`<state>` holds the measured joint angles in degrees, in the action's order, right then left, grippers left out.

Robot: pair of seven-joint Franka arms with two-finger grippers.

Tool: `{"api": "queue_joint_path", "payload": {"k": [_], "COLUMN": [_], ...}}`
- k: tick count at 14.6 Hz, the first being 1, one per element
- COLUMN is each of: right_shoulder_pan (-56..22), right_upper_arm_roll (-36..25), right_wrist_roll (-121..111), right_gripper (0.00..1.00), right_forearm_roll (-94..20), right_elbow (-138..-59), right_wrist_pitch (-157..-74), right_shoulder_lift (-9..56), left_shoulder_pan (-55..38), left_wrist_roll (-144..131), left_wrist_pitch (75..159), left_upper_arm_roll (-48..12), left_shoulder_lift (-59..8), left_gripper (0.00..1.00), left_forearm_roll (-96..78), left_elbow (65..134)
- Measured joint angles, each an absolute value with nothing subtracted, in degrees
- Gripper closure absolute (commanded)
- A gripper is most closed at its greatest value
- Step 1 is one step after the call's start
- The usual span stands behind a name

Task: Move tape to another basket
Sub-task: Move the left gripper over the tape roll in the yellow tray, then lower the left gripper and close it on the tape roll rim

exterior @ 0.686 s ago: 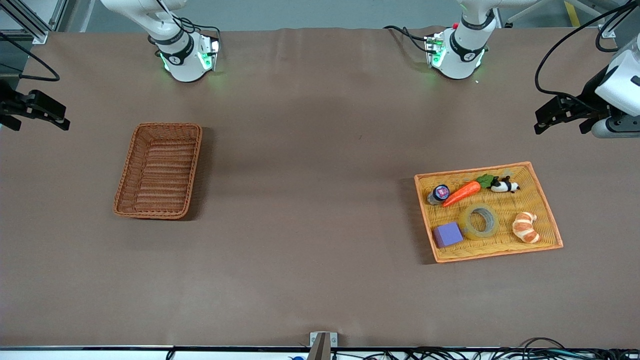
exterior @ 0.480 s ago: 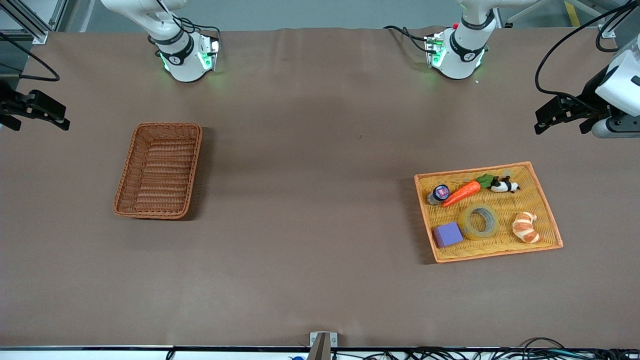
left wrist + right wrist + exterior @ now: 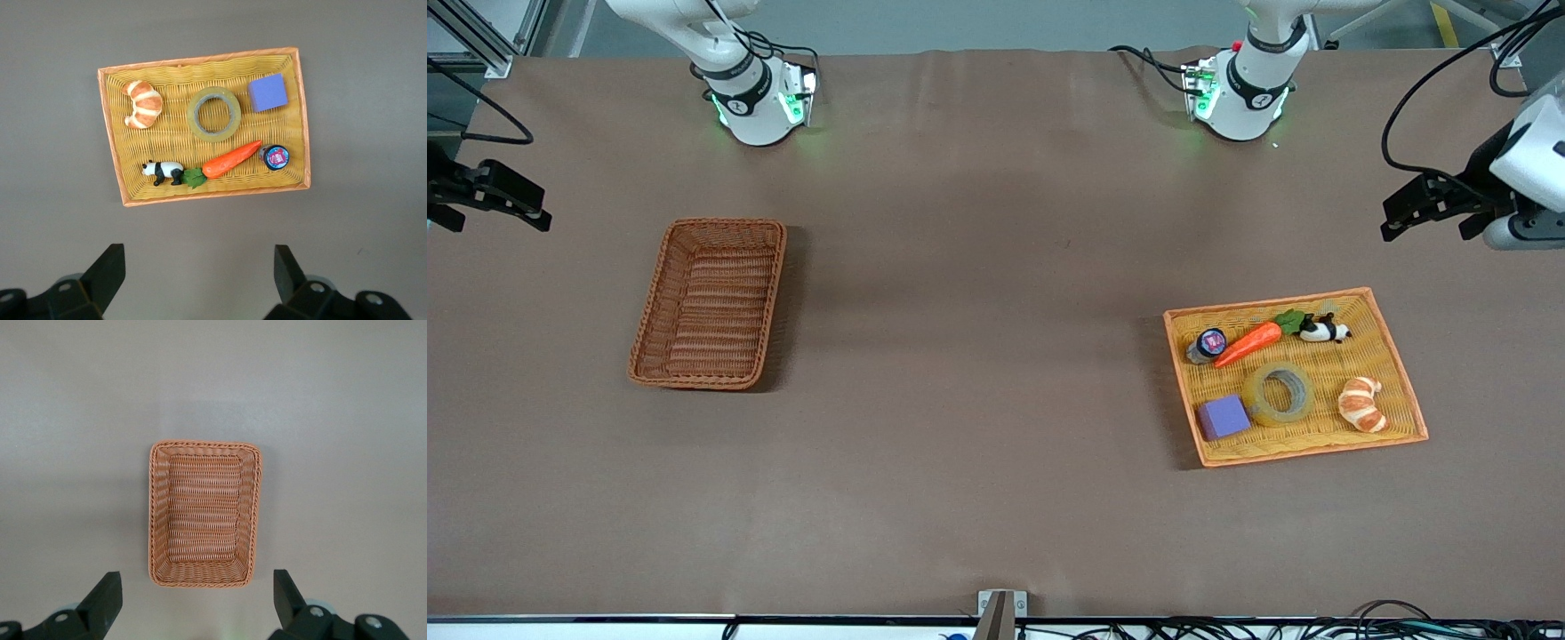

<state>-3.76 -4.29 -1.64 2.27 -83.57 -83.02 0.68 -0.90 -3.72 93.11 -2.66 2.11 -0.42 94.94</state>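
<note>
The tape (image 3: 1261,402), a yellowish translucent roll, lies flat in the yellow-orange woven tray (image 3: 1392,360) toward the left arm's end of the table. It also shows in the left wrist view (image 3: 213,134). The reddish-brown wicker basket (image 3: 711,311) stands empty toward the right arm's end and shows in the right wrist view (image 3: 203,513). My left gripper (image 3: 1423,229) is open and empty in the air over bare table beside the tray (image 3: 167,141); it also shows in its own wrist view (image 3: 198,273). My right gripper (image 3: 498,220) is open and empty over the table's edge, and shows in its own wrist view (image 3: 198,597).
The tray also holds a croissant (image 3: 1361,404), a purple block (image 3: 1223,417), a toy carrot (image 3: 1249,343), a small panda figure (image 3: 1325,331) and a small round jar (image 3: 1208,345). The brown table is bare between basket and tray.
The left gripper has shifted slightly toward its own end of the table. Nothing else has moved.
</note>
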Motion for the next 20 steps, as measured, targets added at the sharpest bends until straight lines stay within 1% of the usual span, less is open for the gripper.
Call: {"api": "queue_joint_path", "payload": {"k": [10,15,20], "right_shoulder_pan": [-3.8,-3.8,-3.8], "right_upper_arm_roll": [-4.3,-4.3,-4.3], "right_wrist_roll": [-1.6,-1.6,-1.6], "right_gripper": [0.0,0.0,0.0], "right_forearm_roll": [2.3,2.2,2.2], "right_elbow": [-83.5,-83.5,-83.5], "right_wrist_pitch": [-83.3,-83.3,-83.3], "right_shoulder_lift": [0.7,0.7,0.7], "left_shoulder_pan": [1.9,3.4,3.4], "left_wrist_roll": [1.1,1.1,1.1], "left_wrist_pitch": [107.9,117.7,120.3], "left_upper_arm_roll": [-2.6,-2.6,-2.6], "left_shoulder_lift": [-15.0,-17.4,-20.3], "left_gripper": [0.0,0.0,0.0], "left_forearm_roll": [-0.4,-0.4,-0.4], "left_elbow": [96.0,102.3,104.4]}}
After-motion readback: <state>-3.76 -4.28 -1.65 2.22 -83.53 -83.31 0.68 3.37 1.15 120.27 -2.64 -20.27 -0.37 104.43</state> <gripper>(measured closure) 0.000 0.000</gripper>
